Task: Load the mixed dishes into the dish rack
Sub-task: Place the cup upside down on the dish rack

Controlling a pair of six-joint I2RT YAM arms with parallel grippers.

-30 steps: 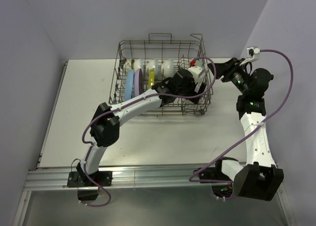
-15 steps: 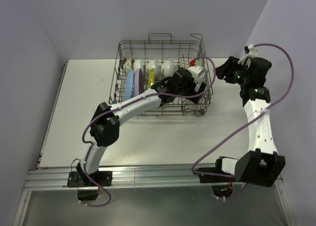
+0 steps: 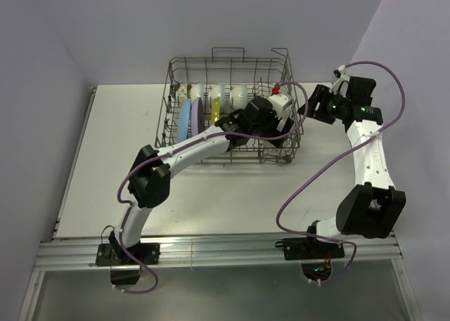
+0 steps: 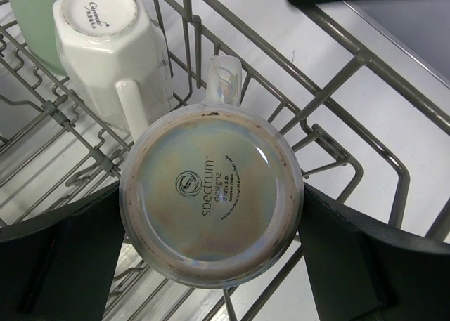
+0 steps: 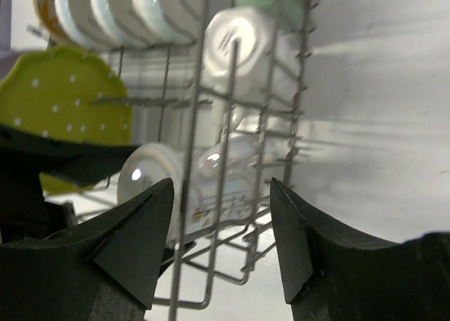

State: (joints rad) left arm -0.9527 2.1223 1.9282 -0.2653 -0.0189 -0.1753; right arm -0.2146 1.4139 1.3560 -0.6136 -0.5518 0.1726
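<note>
Table (image 3: 105, 159): white top; carries the rack at its far middle.
Rack (image 3: 169, 75): grey wire basket standing flat on the table; every dish in view sits inside it.
Left arm (image 3: 190, 149): runs from the near-left base diagonally forward, its forearm crossing the rack's near rim and its wrist bent down into the right half. Pose matches one second ago.
Right arm (image 3: 369, 156): rises from the near-right base, forearm lying along the table's right edge, wrist turned left toward the rack's right wall. One second ago the elbow sat lower and nearer the base; the wrist has since swung round to face the rack.
Left gripper (image 4: 214, 194): jaws spread wide, one finger either side of the cup; contact cannot be told.
Right gripper (image 5: 221, 194): jaws apart, nothing between them, just outside the rack wall.
Plates (image 3: 184, 121): blue, lavender and yellow-green, on edge in the left half.
Bowls (image 3: 211, 91): white, on edge in a row along the far side.
Cup (image 4: 211, 208): upside down, at the rack's right side.
Mug (image 4: 105, 33): white, upside down, just beside the cup.
Green cup (image 4: 31, 5): just beyond the mug.
</note>
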